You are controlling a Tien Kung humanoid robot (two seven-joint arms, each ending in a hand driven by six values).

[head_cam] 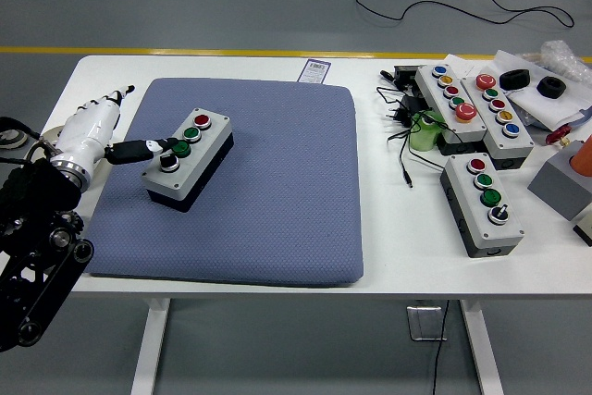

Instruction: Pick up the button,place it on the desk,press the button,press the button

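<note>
A grey button box with a black base lies on the blue mat, left of the mat's middle. It carries a red button, two green buttons and a black knob in a row. My left hand, white with dark fingertips, reaches in from the left edge. One finger stretches out onto the box's top near the lower green button. The other fingers point up and away at the mat's left border, holding nothing. My right arm does not show.
Right of the mat stand three more button boxes: one near the front, two at the back right. Black cables, a green object, black rolls, a grey block and papers crowd the right end.
</note>
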